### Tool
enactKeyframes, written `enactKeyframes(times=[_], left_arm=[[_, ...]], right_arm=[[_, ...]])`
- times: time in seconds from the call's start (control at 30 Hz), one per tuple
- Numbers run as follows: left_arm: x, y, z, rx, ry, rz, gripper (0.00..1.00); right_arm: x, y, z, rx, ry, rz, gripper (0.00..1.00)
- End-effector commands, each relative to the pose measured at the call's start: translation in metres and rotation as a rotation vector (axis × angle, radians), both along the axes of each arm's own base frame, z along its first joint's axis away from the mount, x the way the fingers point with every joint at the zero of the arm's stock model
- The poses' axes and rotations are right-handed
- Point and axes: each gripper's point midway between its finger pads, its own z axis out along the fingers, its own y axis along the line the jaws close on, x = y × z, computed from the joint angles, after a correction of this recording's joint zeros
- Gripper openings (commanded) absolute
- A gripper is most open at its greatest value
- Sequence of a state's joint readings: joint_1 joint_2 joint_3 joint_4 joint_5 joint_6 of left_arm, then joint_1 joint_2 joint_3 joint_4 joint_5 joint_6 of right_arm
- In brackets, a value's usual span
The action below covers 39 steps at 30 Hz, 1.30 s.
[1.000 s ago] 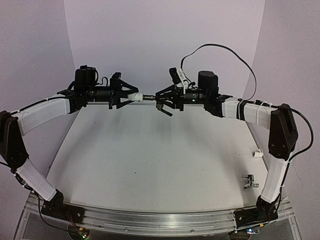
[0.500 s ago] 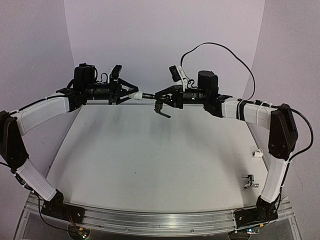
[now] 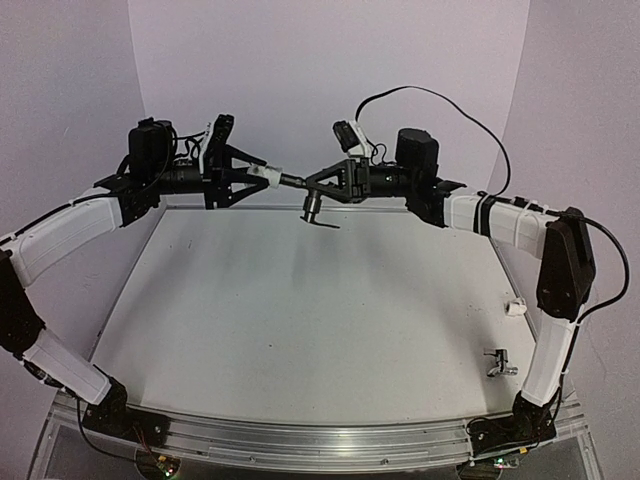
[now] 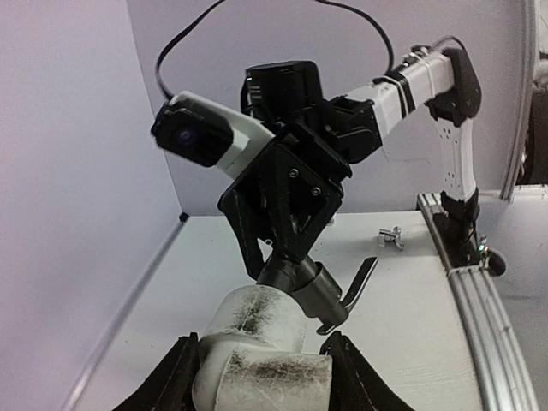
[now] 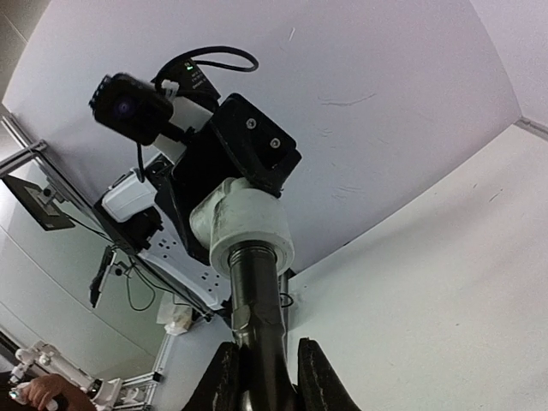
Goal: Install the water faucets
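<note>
High over the table's far edge my two grippers meet tip to tip. The left gripper [image 3: 258,176] [image 4: 261,372] is shut on a white elbow fitting [image 3: 266,175] [image 4: 257,338] [image 5: 246,221]. The dark water faucet [image 3: 308,203] [image 4: 323,293] [image 5: 258,300] has its threaded end in that fitting's mouth, and its lever hangs down toward the table. The right gripper [image 3: 314,185] [image 5: 261,377] is shut on the faucet's body. The silver water faucet [image 3: 497,362] [image 4: 391,236] lies loose on the table near the right arm's base.
A small white plastic fitting [image 3: 516,308] lies at the table's right edge. The aluminium rail [image 3: 300,438] with both arm bases runs along the near edge. White backdrop walls [image 3: 330,60] close in the back and sides.
The right gripper's jaws have narrowed onto the dark faucet and rolled, bringing the lever to hang down. Both grippers have shifted slightly up and to the left together.
</note>
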<state>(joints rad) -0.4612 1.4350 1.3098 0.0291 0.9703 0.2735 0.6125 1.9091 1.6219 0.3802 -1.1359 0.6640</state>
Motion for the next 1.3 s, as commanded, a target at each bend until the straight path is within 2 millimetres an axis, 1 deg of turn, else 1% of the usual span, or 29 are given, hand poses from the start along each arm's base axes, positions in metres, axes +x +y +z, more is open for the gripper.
enactKeyframes(times=[0.0,0.13,0.23,0.33,0.43,0.53,0.57,0.63,0.7,0.73,0.83,0.93,1.0,1.1,1.17,1.27], left_arm=[[-0.076,0.002,0.031,-0.061,-0.46,-0.284,0.0],[-0.09,0.008,0.029,-0.07,-0.687,-0.308,0.0],[-0.093,0.012,0.032,-0.069,-0.823,-0.293,0.0],[-0.09,0.013,0.036,-0.074,-0.853,-0.296,0.0],[-0.084,0.011,0.03,-0.075,-0.84,-0.318,0.0],[-0.076,0.008,0.029,-0.068,-0.798,-0.309,0.0],[-0.073,0.007,0.03,-0.065,-0.783,-0.301,0.0],[-0.065,0.006,0.03,-0.06,-0.726,-0.29,0.0],[-0.059,0.003,0.033,-0.057,-0.637,-0.279,0.0],[-0.057,0.003,0.031,-0.055,-0.598,-0.276,0.0],[-0.057,0.004,0.029,-0.055,-0.52,-0.26,0.0],[-0.043,0.003,0.038,-0.06,-0.372,-0.171,0.0],[-0.025,0.002,0.046,-0.075,-0.244,-0.078,0.0],[0.007,0.005,0.058,-0.136,0.043,0.087,0.0],[0.025,0.013,0.058,-0.186,0.226,0.185,0.0],[0.034,0.024,0.057,-0.257,0.463,0.247,0.0]], right_arm=[[-0.002,-0.01,0.052,0.063,0.067,-0.001,0.0],[-0.013,-0.015,0.066,0.074,0.059,0.029,0.0],[-0.018,-0.017,0.075,0.082,0.05,0.039,0.0],[-0.018,-0.018,0.08,0.088,0.052,0.034,0.0],[-0.016,-0.019,0.081,0.095,0.041,0.011,0.0],[-0.014,-0.023,0.083,0.099,0.01,-0.015,0.0],[-0.012,-0.026,0.083,0.099,0.0,-0.03,0.04],[-0.004,-0.034,0.082,0.096,-0.022,-0.068,0.19],[0.006,-0.044,0.079,0.087,-0.044,-0.109,0.41],[0.01,-0.049,0.078,0.083,-0.053,-0.128,0.49],[0.018,-0.066,0.074,0.068,-0.119,-0.167,0.65],[0.02,-0.077,0.067,0.006,-0.261,-0.233,0.73],[0.019,-0.082,0.06,-0.043,-0.389,-0.265,0.77],[0.016,-0.09,0.05,-0.103,-0.613,-0.305,0.84],[0.019,-0.096,0.042,-0.157,-0.743,-0.341,0.85],[0.022,-0.102,0.028,-0.238,-0.909,-0.38,0.85]])
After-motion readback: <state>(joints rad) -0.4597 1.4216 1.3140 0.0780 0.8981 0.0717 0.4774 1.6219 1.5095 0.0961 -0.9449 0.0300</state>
